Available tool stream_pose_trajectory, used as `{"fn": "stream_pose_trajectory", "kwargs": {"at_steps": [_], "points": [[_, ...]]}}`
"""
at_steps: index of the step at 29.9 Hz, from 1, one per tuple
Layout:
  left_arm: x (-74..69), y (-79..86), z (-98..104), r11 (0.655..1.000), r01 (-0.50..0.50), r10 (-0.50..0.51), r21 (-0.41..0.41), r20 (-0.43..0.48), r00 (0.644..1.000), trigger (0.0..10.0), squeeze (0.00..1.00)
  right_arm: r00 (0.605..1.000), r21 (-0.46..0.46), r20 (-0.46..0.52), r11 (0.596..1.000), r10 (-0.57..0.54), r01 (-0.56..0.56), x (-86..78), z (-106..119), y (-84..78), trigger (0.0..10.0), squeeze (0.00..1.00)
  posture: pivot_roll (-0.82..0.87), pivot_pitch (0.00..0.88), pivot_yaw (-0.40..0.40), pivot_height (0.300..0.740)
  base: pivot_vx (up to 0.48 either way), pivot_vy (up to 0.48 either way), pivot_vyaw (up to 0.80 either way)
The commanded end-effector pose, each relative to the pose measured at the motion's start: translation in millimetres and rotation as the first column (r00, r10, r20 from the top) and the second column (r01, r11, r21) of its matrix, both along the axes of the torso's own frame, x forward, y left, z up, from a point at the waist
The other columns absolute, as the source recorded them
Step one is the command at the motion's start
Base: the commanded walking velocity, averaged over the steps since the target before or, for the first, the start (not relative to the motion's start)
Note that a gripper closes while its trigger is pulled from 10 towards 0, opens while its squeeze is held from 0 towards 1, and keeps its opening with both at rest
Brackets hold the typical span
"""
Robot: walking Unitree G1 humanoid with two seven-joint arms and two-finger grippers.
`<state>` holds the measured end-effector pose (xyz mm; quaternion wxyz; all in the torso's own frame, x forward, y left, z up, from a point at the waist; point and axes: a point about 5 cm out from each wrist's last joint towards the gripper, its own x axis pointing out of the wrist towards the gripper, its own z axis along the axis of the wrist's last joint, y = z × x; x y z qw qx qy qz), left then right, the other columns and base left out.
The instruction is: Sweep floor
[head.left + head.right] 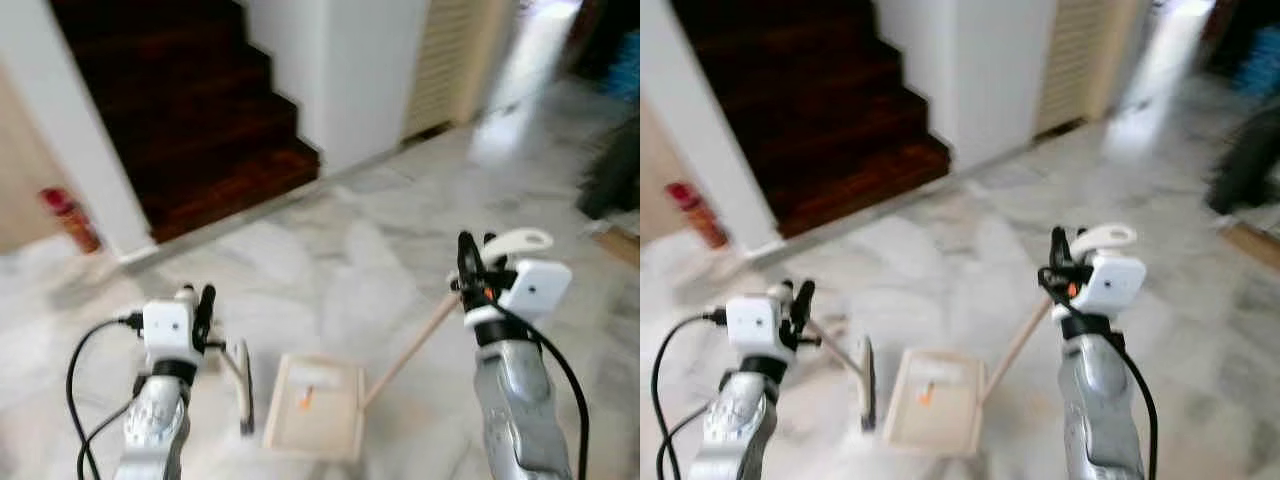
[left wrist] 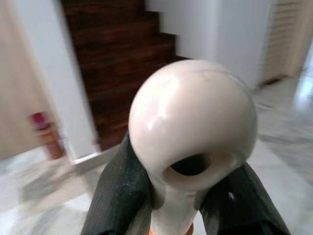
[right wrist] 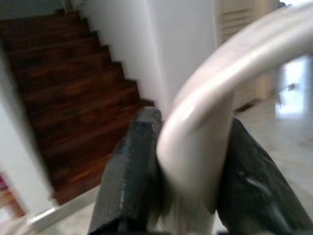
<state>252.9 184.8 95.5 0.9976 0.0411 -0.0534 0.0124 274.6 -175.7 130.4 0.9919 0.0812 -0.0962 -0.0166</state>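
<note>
My left gripper is shut on the cream handle of a small broom; its rounded end with a hole sits between the black fingers. The broom's brush head rests on the marble floor beside a cream dustpan. A small orange scrap lies in the pan. A long wooden stick rises from the pan to my right gripper, which is shut on it just below its white loop grip.
Dark wooden stairs rise ahead on the left, flanked by white walls. A red-capped bottle stands at the far left. A louvred door is behind on the right, and a dark blurred object at the right edge.
</note>
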Motion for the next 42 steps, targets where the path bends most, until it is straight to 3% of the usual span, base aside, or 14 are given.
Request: {"fn": "stream_pose_trajectory", "kwargs": {"at_steps": [1, 13, 34, 42], "points": [[3.9, -2.0, 10.1, 1.0, 0.008, -0.008, -0.001, 0.043, 0.999, 10.0, 0.0, 0.998, -0.004, 0.07, 1.0, -0.008, 0.008, 1.9, 15.7, -1.8, 10.0, 0.0, 0.02, 0.0, -0.009, 0.74, 0.0, 0.48, 0.0], [5.3, 1.1, 11.8, 1.0, 0.002, -0.003, 0.009, 0.041, 0.999, 10.0, 0.0, 0.997, 0.005, 0.075, 1.0, 0.001, -0.002, 4.2, 16.9, 0.8, 10.0, 0.0, 0.03, 0.0, -0.005, 0.74, 0.0, 0.48, 0.0], [5.8, 0.1, 12.2, 1.0, 0.007, -0.007, 0.008, 0.038, 0.999, 10.0, 0.0, 0.997, 0.009, 0.078, 1.0, 0.01, -0.011, 5.3, 17.5, 3.5, 10.0, 0.0, 0.03, 0.0, -0.005, 0.74, 0.0, 0.48, 0.74], [6.4, 0.5, 12.1, 1.0, 0.004, -0.004, 0.011, 0.036, 0.999, 10.0, 0.0, 0.997, 0.022, 0.08, 1.0, 0.018, -0.02, 6.9, 18.0, 4.6, 10.0, 0.0, 0.03, 0.0, -0.005, 0.74, 0.0, 0.48, 0.0]]}}
